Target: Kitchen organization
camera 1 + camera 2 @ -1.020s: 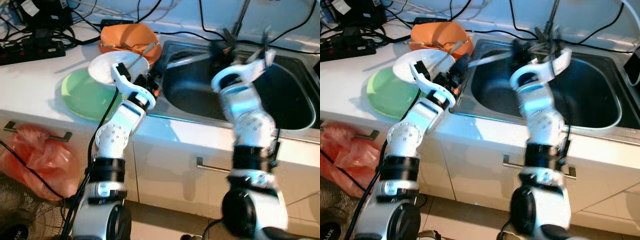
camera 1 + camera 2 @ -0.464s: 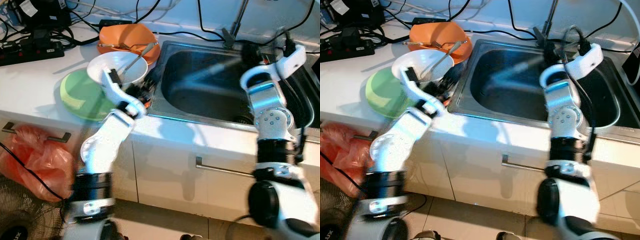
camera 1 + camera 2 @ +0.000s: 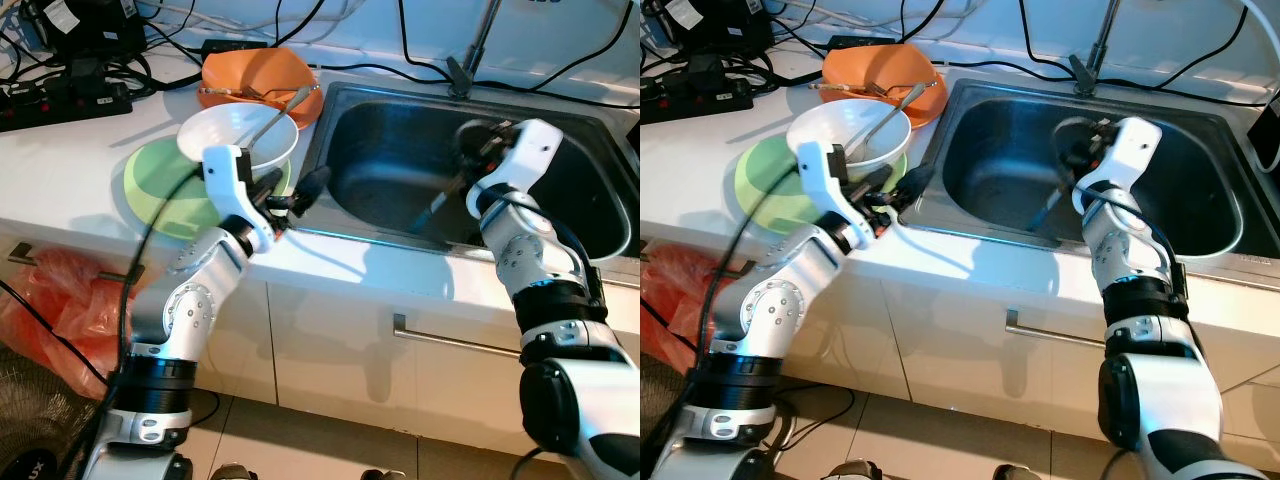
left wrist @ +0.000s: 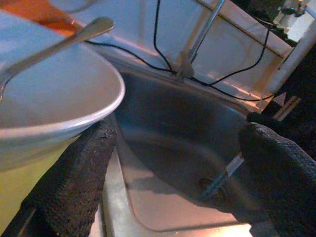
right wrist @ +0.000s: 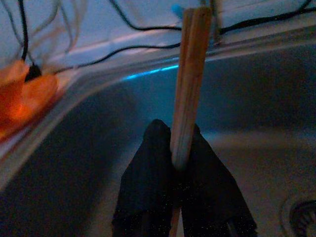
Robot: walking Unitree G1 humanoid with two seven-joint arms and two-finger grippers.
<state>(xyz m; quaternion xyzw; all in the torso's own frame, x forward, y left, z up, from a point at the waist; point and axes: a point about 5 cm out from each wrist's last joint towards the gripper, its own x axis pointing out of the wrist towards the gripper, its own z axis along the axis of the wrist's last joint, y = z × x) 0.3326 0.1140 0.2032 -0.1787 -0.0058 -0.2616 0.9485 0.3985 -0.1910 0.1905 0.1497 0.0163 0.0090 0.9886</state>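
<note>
My right gripper (image 3: 468, 150) hangs inside the steel sink (image 3: 372, 150), shut on a wooden stick (image 5: 189, 74). The stick slants down toward the basin floor (image 3: 432, 210) and also appears as a thin pale stick (image 4: 223, 177) near the drain. My left gripper (image 3: 297, 190) is open over the sink's left rim, its fingers (image 4: 69, 182) wide apart beside a white bowl (image 3: 235, 135). The bowl sits on a green plate (image 3: 160, 190) with a metal spoon (image 3: 278, 110) leaning in it. An orange bowl (image 3: 258, 72) stands behind.
A faucet (image 3: 478, 45) rises at the sink's back edge, with black cables along the wall. Power strips and plugs (image 3: 60, 95) crowd the counter's back left. A red plastic bag (image 3: 60, 300) hangs by the cabinet below. A drawer handle (image 3: 450, 340) lies under the sink.
My right arm has come down from the sink's back edge into the basin with the stick. My left gripper has turned beside the bowl at the sink's left rim.
</note>
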